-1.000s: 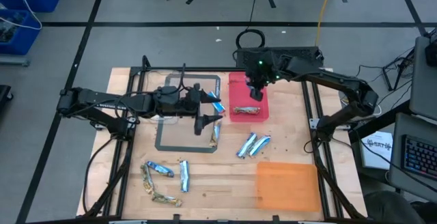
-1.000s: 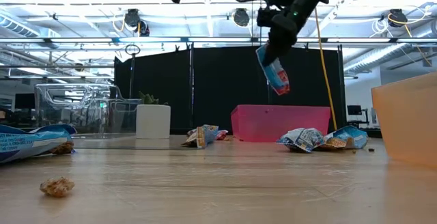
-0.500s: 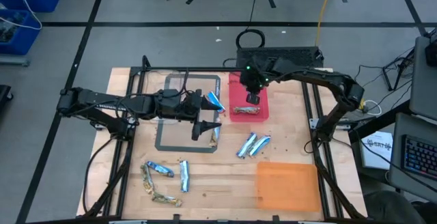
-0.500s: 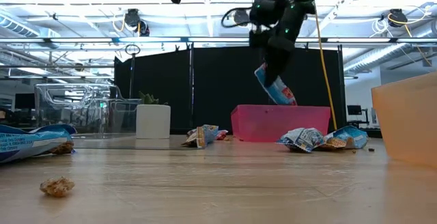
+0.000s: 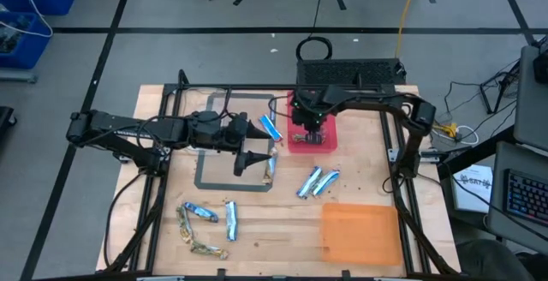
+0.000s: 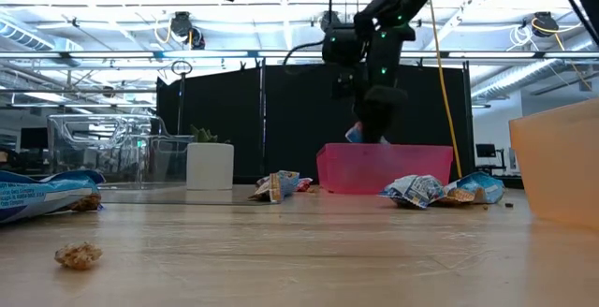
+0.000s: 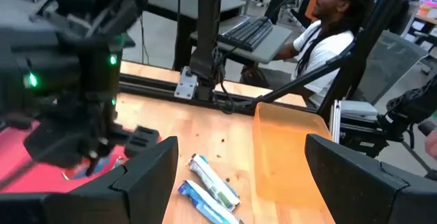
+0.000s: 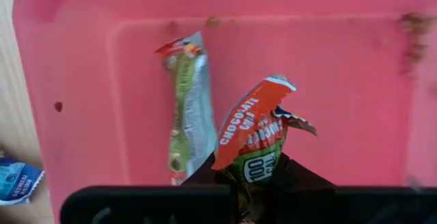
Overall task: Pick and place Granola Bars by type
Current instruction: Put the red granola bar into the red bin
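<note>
Overhead, right gripper (image 5: 310, 135) sat low over the pink bin (image 5: 330, 144), jaws clamped on a granola bar (image 8: 254, 142); left gripper (image 5: 254, 144) hung over the bench (image 5: 282, 221), jaws spread, empty. Loose bars (image 5: 318, 180) lay near the orange bin (image 5: 360, 232). Low view: gripped bar (image 6: 356, 135) at the pink bin's rim. Right wrist: another bar (image 8: 188, 108) lay inside.

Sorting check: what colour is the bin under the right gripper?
Pink bin, clearest in the right wrist view.
</note>
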You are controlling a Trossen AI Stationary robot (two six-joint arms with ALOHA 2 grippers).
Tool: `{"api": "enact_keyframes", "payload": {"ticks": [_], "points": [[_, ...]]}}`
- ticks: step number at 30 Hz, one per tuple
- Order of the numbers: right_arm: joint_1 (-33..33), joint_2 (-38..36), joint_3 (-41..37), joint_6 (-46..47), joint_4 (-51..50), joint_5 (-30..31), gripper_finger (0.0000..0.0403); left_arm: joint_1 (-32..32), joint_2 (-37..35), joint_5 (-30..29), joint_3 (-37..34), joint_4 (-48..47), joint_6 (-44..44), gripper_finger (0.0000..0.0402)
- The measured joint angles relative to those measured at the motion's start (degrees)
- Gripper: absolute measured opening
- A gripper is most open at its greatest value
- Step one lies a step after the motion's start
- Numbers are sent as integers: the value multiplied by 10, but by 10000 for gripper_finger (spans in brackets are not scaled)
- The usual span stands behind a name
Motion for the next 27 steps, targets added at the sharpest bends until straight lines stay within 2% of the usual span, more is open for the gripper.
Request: {"api": "enact_keyframes", "payload": {"ticks": [5,9,18,27], "points": [[9,23,0,-2,-6,3,6,0,-2,0,0,-2,-9,324],[16,43,11,-18,-10,30,6,-1,-2,0,0,-5,-11,324],[15,96,63,-38,-26,30,6,-10,-2,1,0,-7,-12,324],[15,123,67,-51,-29,30,6,-19,-5,1,0,-8,-12,324]]}}
